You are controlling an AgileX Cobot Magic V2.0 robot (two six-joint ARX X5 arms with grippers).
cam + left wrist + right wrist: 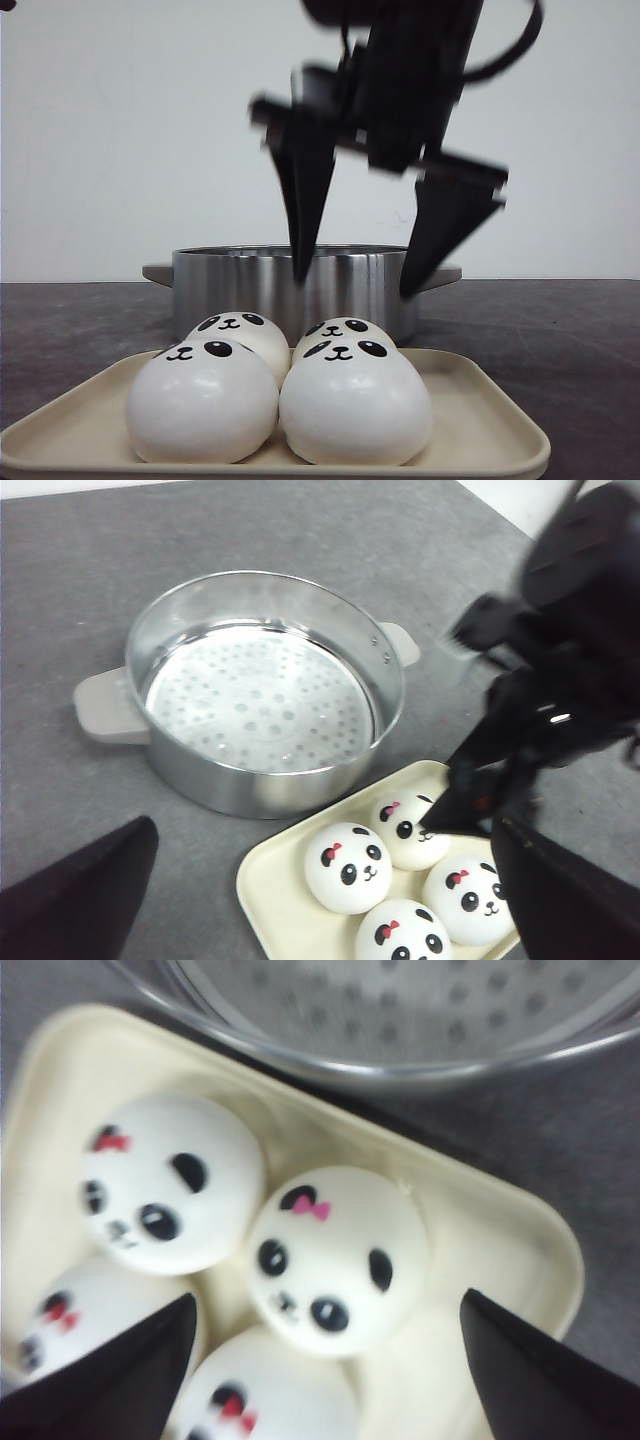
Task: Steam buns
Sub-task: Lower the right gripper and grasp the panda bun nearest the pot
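Observation:
Four white panda-faced buns sit close together on a beige tray [490, 420]: front left [203, 400], front right [355, 405], rear left [240, 335] and rear right [345, 335]. My right gripper [357, 280] hangs open above the rear buns, in front of the steamer pot. In the right wrist view the open right gripper [328, 1298] spans a bun [335, 1260] from above without touching it. In the left wrist view my left gripper [325, 825] is open and empty, high above the tray [275, 890], its buns [347, 868] and the pot.
A steel steamer pot [240, 280] with a perforated floor and two grey handles stands just behind the tray; it also shows in the left wrist view [250, 785] and in the right wrist view [400, 1020]. The right arm [570, 680] reaches over the tray. The table is dark grey.

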